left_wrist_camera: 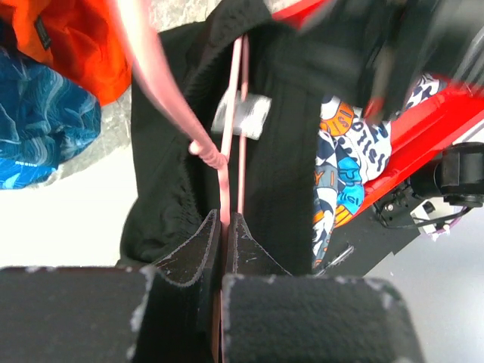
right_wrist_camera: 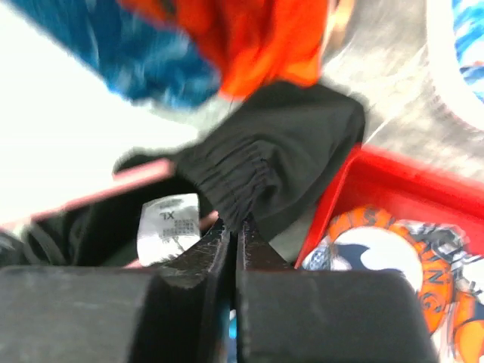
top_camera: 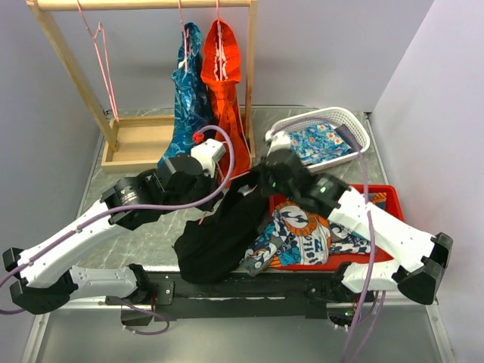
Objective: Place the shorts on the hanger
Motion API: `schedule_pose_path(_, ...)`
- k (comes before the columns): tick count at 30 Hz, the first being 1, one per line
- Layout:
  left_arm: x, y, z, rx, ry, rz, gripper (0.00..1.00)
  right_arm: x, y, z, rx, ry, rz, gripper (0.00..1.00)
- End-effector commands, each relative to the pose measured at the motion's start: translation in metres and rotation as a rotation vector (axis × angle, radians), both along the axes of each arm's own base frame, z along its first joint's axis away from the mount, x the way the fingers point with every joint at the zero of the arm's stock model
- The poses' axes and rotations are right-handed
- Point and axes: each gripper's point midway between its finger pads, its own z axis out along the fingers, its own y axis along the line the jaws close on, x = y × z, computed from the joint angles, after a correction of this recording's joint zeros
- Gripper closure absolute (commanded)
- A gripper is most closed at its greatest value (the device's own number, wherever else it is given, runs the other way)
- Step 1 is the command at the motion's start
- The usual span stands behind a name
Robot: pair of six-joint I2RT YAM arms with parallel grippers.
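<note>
The black shorts (top_camera: 219, 234) hang between my two grippers and sag over the table's front edge. My left gripper (top_camera: 219, 178) is shut on the pink wire hanger (left_wrist_camera: 233, 128), whose wires run up through the shorts' open waist in the left wrist view (left_wrist_camera: 224, 221). A white size label (left_wrist_camera: 242, 117) shows inside the shorts (left_wrist_camera: 162, 151). My right gripper (top_camera: 257, 181) is shut on the elastic waistband of the shorts (right_wrist_camera: 249, 170), seen at the fingertips in the right wrist view (right_wrist_camera: 234, 223). A pink hanger wire (right_wrist_camera: 113, 185) lies just left of them.
A wooden rack (top_camera: 68, 60) stands at the back left with a spare pink hanger (top_camera: 102, 53), a blue patterned garment (top_camera: 187, 98) and an orange-red garment (top_camera: 223, 76). A white basket (top_camera: 355, 125) and a red tray (top_camera: 382, 198) holding a patterned garment (top_camera: 302, 234) are on the right.
</note>
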Motion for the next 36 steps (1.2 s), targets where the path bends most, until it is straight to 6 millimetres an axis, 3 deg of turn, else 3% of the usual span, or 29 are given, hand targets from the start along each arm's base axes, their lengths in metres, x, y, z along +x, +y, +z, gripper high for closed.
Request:
schedule_pose_path(1,-0.001,-0.004,0.034,-0.079,-0.065,-0.037,0.99,0.032,-0.026,0.090,0.129,-0.160,-0.106,1.00)
schedule_pose_path(2,-0.002,-0.005,0.035,-0.083,-0.067,-0.042,0.99,0.037,-0.033,0.110,0.158,-0.189,-0.131,1.00)
schedule_pose_path(3,-0.003,-0.007,0.036,-0.086,-0.071,-0.049,0.99,0.046,-0.046,0.112,0.147,-0.186,-0.171,1.00)
schedule_pose_path(5,-0.005,-0.008,0.040,-0.094,-0.081,-0.045,0.99,0.052,-0.053,0.123,0.165,-0.188,-0.180,1.00)
schedule_pose_path(10,-0.009,-0.009,0.068,-0.142,-0.140,-0.032,0.99,0.052,-0.059,0.118,0.172,-0.179,-0.175,1.00)
schedule_pose_path(11,-0.010,-0.009,0.072,-0.143,-0.149,-0.037,0.99,0.049,-0.055,0.112,0.180,-0.163,-0.151,1.00)
schedule_pose_path(14,-0.014,-0.006,0.085,-0.148,-0.163,-0.053,0.99,0.036,-0.044,0.120,0.244,-0.159,-0.085,1.00)
schedule_pose_path(16,-0.014,-0.005,0.094,-0.149,-0.176,-0.055,0.99,0.025,-0.032,0.133,0.289,-0.174,-0.015,1.00)
schedule_pose_path(20,-0.014,0.000,0.091,-0.101,-0.176,-0.060,0.99,-0.004,-0.005,0.167,0.312,-0.232,0.067,0.96)
schedule_pose_path(29,-0.016,0.002,0.093,-0.095,-0.184,-0.076,0.99,-0.015,0.023,0.166,0.367,-0.177,0.123,0.94)
schedule_pose_path(30,-0.016,0.001,0.093,-0.096,-0.182,-0.076,0.99,-0.015,0.025,0.164,0.363,-0.168,0.119,0.92)
schedule_pose_path(32,-0.016,0.001,0.095,-0.097,-0.186,-0.080,0.99,-0.011,0.021,0.155,0.330,-0.168,0.087,0.71)
schedule_pose_path(34,-0.017,0.003,0.094,-0.087,-0.186,-0.079,0.99,-0.014,0.011,0.161,0.332,-0.215,0.091,0.55)
schedule_pose_path(36,-0.017,0.005,0.091,-0.076,-0.185,-0.080,0.99,-0.027,0.006,0.172,0.369,-0.284,0.166,0.48)
